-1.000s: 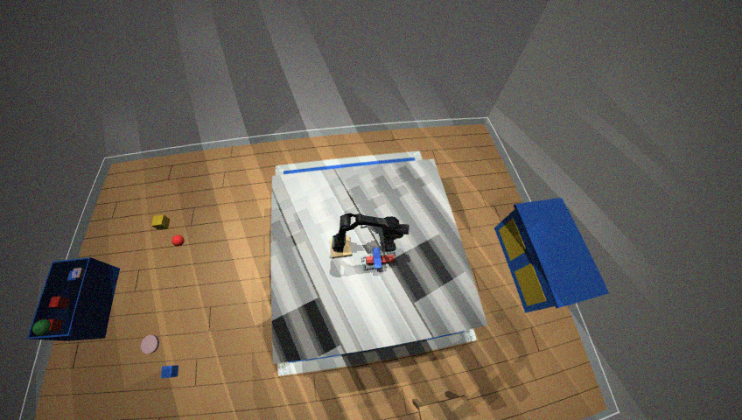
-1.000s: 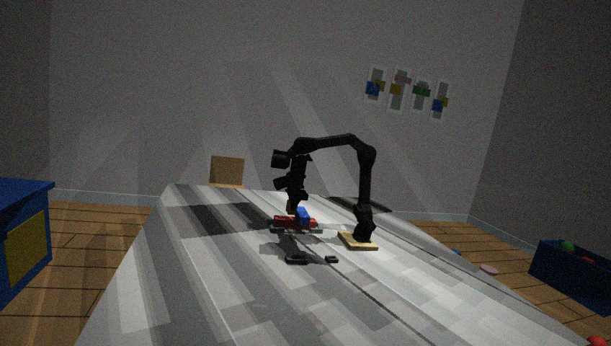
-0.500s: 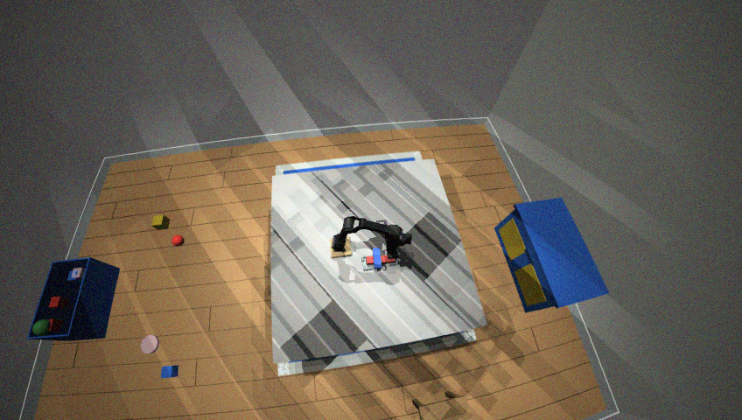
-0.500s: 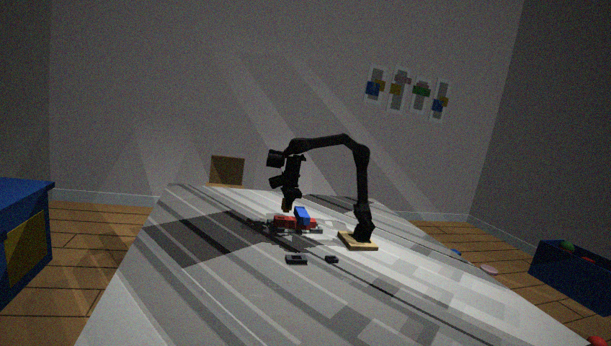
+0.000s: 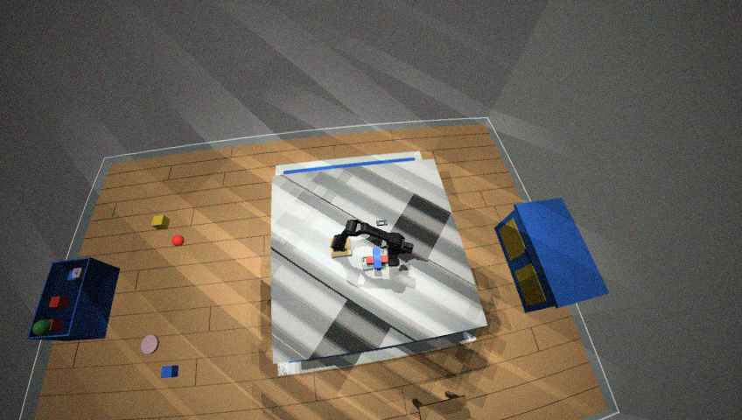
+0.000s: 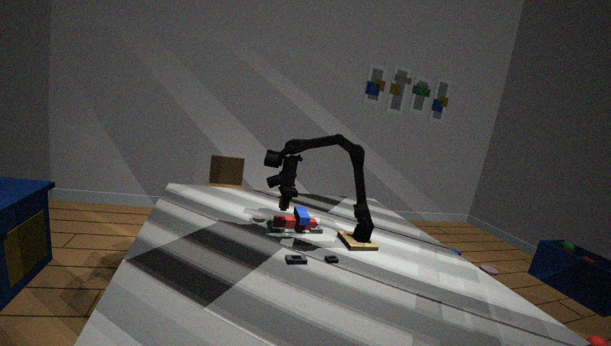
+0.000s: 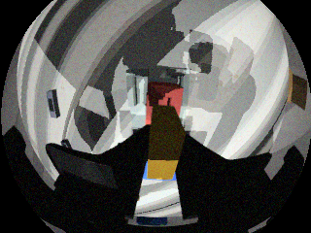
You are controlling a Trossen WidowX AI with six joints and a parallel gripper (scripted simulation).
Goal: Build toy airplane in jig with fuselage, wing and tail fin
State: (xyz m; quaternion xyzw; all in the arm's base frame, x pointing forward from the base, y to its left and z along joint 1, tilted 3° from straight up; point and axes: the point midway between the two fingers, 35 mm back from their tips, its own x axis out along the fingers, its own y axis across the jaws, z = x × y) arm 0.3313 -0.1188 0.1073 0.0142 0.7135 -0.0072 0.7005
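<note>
The red fuselage point(image 5: 384, 259) point(image 6: 282, 221) point(image 7: 157, 94) lies in the pale cradle point(image 6: 315, 231) point(image 7: 141, 92). The blue wing point(image 5: 376, 258) point(image 6: 301, 215) lies across the top of the fuselage; its tab is hidden. My gripper point(image 6: 283, 200) point(image 7: 160, 130) points down, shut on the yellow tail fin point(image 6: 283, 205) point(image 7: 161, 170). The fin hangs above the tail end of the fuselage, apart from it. In the wrist view the fin covers part of the fuselage, just below a small dark socket, and hides most of the wing.
Two small dark holders stand on the table beside the cradle, the larger point(image 6: 295, 259) point(image 7: 52, 104) and the smaller point(image 6: 331, 259) point(image 7: 66, 144). The arm's wooden base point(image 5: 340, 254) point(image 6: 363, 246) is beyond the wing side of the cradle. Blue cabinet and bin stand off the table.
</note>
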